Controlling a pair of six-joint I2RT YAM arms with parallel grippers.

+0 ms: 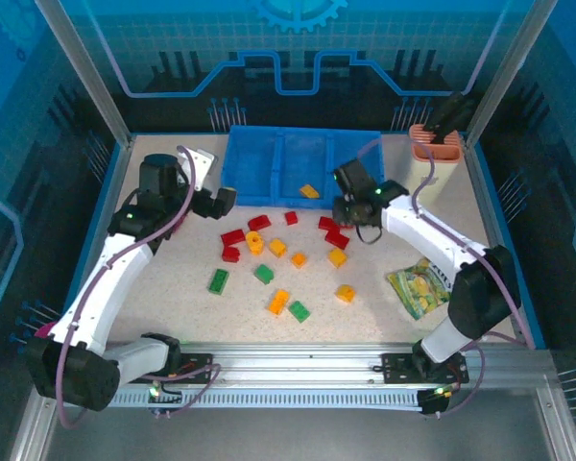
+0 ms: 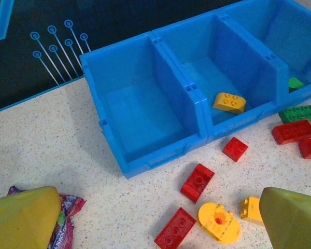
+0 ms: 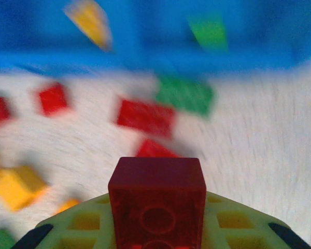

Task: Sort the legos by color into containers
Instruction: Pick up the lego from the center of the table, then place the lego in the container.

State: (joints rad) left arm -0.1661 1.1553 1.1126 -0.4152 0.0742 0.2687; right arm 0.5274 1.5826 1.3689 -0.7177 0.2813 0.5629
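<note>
Within the right gripper's (image 3: 157, 218) grip, a red brick (image 3: 157, 181); legos (image 3: 145, 118) beyond blurred; left gripper (image 2: 158, 207) wide.

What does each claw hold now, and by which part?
The right claw is shut on a red lego, at its near end; the far end sticks out. The left claw is open, holding nothing.

Blue bin (image 1: 259, 163) sits upper centre of the top view with three open compartments side by side; the middle one holds one orange-yellow brick (image 2: 229, 102) lying tilted, the right one a green brick (image 2: 295, 83). The other legos lie loose and mixed mid-frame just below the bin: red bricks (image 1: 233, 237), orange-yellow bricks (image 1: 278, 302), green bricks (image 1: 218, 280). One red brick (image 3: 157, 199) is clamped upright in the right gripper (image 1: 344, 219), bottom centre of the right wrist view.
</note>
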